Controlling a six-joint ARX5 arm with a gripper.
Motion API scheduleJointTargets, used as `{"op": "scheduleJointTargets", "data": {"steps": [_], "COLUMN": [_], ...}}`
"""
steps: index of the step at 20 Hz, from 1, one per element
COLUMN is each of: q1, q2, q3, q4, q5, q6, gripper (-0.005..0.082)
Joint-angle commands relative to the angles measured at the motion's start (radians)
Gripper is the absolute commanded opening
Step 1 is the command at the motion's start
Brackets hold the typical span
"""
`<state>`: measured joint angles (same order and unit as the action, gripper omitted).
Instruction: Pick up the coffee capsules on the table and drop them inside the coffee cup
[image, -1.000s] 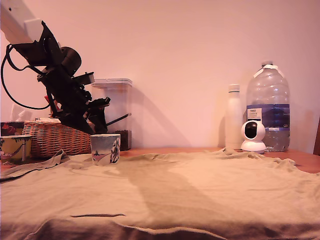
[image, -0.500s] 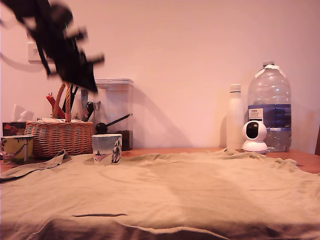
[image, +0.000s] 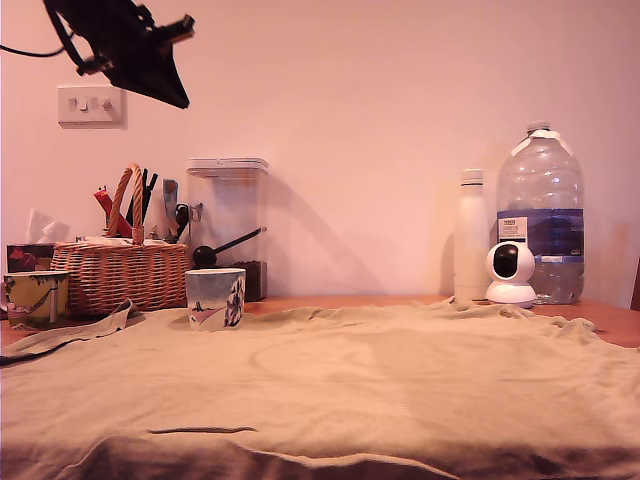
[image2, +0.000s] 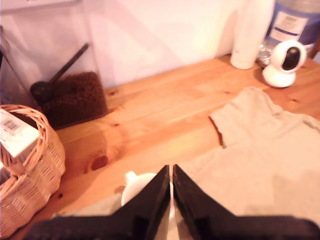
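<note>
Capsules nowhere visible; my gripper (image2: 171, 186) hangs clenched, empty, above the short whitish printed cup (image: 215, 298), risking miscounting.

One coffee cup (image: 215, 298), one yellow-green mug (image: 34, 297), one wicker basket (image: 118, 273), one clear canister (image: 227, 222), one white bottle (image: 467, 234), one water jug (image: 538, 212), one small camera (image: 508, 273), one beige cloth (image: 330, 385). No capsules visible.

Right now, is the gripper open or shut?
Shut. In the wrist view the gripper has both black fingers nearly pressed together with only a sliver between, nothing visible held, above the coffee cup.
</note>
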<state>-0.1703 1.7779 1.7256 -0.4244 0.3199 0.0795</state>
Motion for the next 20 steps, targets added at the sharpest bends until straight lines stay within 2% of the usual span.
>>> {"op": "scheduleJointTargets", "data": {"steps": [1, 5, 9, 16, 20], "q1": [-0.008, -0.01, -0.01, -0.01, -0.005], "q2": [-0.046, -0.178, -0.281, -0.378, -0.41], "q3": [-0.117, -0.4, -0.628, -0.88, -0.991], "q4": [0.065, 0.284, 0.435, 0.581, 0.623], "q5": [0.001, 0.002, 0.0, -0.014, -0.036], "q6": [0.005, -0.001, -0.009, -0.032, -0.066], "gripper": [-0.0019, -0.0019, -0.0019, -0.0019, -0.0019]}}
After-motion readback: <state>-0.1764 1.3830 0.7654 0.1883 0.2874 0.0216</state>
